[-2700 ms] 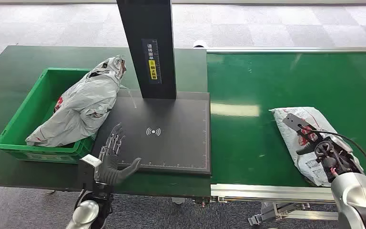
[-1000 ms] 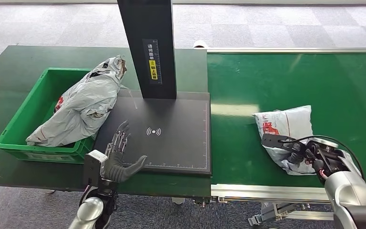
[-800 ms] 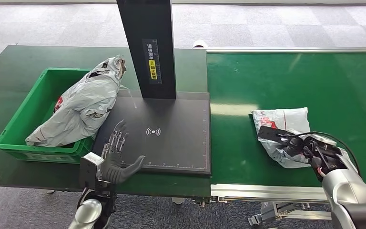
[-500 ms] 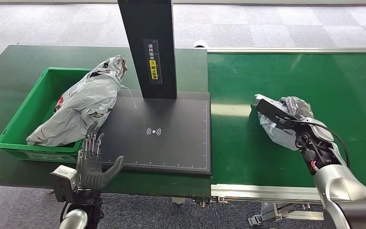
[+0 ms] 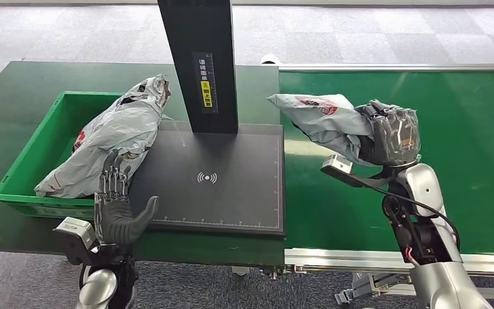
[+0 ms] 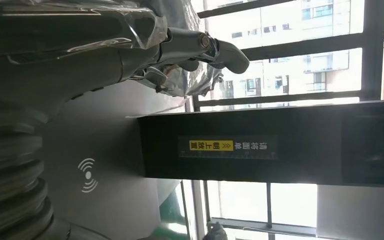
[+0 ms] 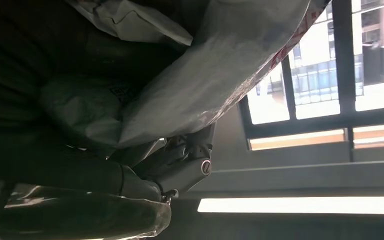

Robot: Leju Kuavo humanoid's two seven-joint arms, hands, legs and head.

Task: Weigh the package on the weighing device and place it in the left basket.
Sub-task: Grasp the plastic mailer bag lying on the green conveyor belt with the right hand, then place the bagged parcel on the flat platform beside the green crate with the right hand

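My right hand [image 5: 389, 137] grips a grey plastic package [image 5: 318, 118] with red print and holds it raised above the green belt, just right of the black scale plate [image 5: 213, 177]. In the right wrist view the same package [image 7: 215, 70] drapes over the fingers [image 7: 180, 162]. My left hand [image 5: 114, 206] stands upright with its fingers apart at the scale's front left corner, holding nothing. Its fingers [image 6: 200, 47] appear in the left wrist view above the black post [image 6: 260, 145]. A green basket [image 5: 32, 167] at the left holds another grey package [image 5: 112, 138].
The black post [image 5: 201, 64] rises from the back of the scale. A green conveyor belt [image 5: 437, 109] runs to the right, with a metal rail [image 5: 347, 257] along its front edge. The bagged package in the basket overhangs the scale's left edge.
My right hand has closed on the package on the belt, lifted it and carried it left toward the scale. My left hand has drifted left and stayed spread.
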